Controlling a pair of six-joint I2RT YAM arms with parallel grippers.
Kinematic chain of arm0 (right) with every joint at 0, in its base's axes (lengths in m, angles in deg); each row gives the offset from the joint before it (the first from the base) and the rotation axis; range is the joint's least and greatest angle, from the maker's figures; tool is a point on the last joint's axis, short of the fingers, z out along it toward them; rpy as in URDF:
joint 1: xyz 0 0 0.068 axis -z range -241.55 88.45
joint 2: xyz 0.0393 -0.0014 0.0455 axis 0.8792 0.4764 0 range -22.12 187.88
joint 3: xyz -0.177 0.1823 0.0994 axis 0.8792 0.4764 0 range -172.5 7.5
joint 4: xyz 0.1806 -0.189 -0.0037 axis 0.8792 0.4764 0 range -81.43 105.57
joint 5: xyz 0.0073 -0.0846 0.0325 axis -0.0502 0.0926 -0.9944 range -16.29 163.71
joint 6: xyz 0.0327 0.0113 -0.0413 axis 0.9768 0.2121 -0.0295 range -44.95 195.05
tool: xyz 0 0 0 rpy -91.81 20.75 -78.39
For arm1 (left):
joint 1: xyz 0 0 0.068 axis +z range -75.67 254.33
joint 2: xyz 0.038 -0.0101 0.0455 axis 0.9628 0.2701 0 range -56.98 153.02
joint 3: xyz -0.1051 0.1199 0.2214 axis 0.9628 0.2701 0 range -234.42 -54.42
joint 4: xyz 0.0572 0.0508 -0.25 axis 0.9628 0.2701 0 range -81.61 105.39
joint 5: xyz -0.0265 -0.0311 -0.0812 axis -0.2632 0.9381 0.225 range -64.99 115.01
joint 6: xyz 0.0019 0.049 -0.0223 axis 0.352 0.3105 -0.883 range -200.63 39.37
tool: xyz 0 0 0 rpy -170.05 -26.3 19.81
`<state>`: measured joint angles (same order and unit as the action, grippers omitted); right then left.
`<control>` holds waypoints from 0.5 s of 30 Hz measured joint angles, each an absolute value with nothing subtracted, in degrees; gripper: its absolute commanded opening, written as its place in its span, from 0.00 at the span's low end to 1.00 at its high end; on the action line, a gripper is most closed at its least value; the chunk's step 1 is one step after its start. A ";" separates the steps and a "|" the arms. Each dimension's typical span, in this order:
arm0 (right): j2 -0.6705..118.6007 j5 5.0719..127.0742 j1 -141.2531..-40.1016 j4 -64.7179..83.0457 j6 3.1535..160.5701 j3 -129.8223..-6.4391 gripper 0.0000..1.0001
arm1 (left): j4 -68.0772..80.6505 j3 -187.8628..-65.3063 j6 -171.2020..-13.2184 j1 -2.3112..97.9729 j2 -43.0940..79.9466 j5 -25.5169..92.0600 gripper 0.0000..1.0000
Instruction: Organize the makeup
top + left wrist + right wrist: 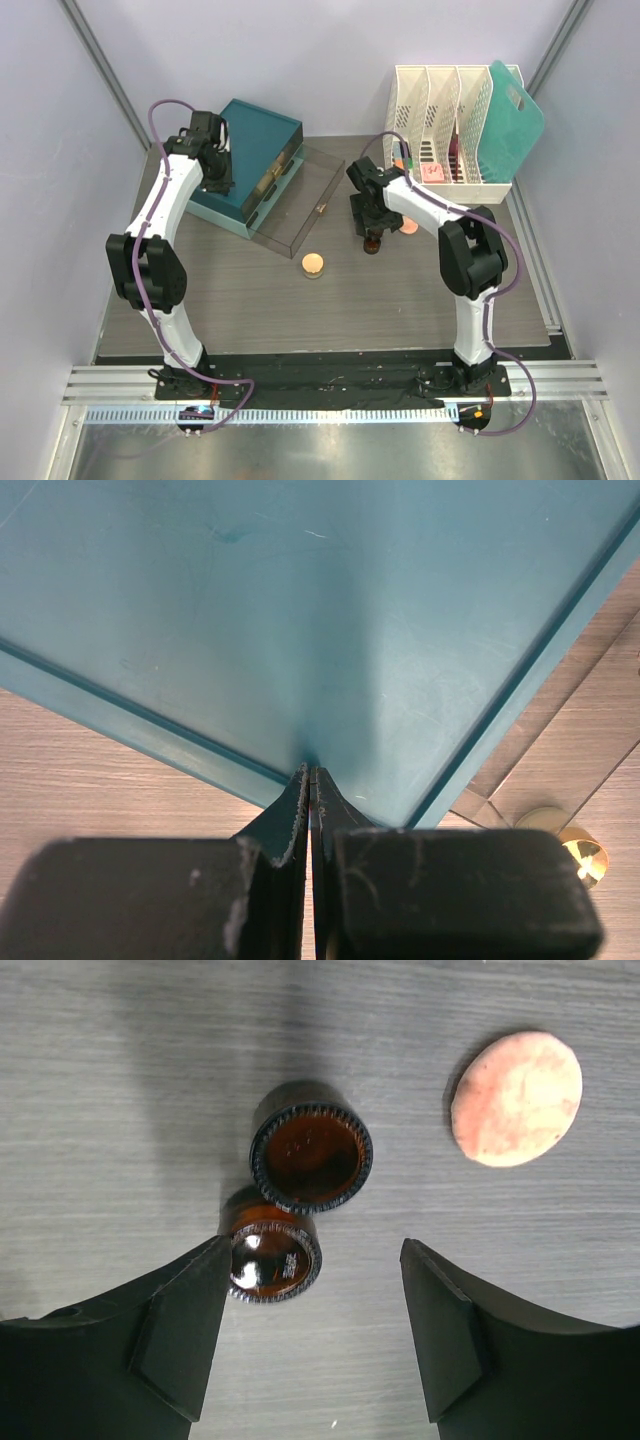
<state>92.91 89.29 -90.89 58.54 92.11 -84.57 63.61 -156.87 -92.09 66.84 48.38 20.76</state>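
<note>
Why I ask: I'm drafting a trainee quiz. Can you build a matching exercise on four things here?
1. left gripper
2. right gripper
3. two dark-brown round glass jars
4. white slotted plastic rack

A. back right corner
B. open
C. shut, at the teal plastic drawer box
D. side by side on the tabletop

Pairs: 1-C, 2-B, 3-D, 4-A

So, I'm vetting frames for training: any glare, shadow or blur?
Top external: sharp, evenly lit, glare on the near metal strip. Left wrist: soft shadow down the teal box, glint on the gold knob. Right wrist: shadow band over the brown jars, highlight on the lower one; peach compact crisp.
</note>
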 measured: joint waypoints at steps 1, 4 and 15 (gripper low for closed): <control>93.21 89.48 -90.76 58.17 92.11 -84.57 0.74 | 63.61 -156.87 -92.09 66.84 48.38 20.76 0.00; 94.61 89.53 -90.26 56.25 92.08 -84.59 0.73 | 63.61 -156.87 -92.09 66.84 48.38 20.78 0.00; 100.40 88.37 -88.71 51.16 92.28 -86.89 0.01 | 63.63 -156.85 -92.09 66.84 48.38 20.78 0.00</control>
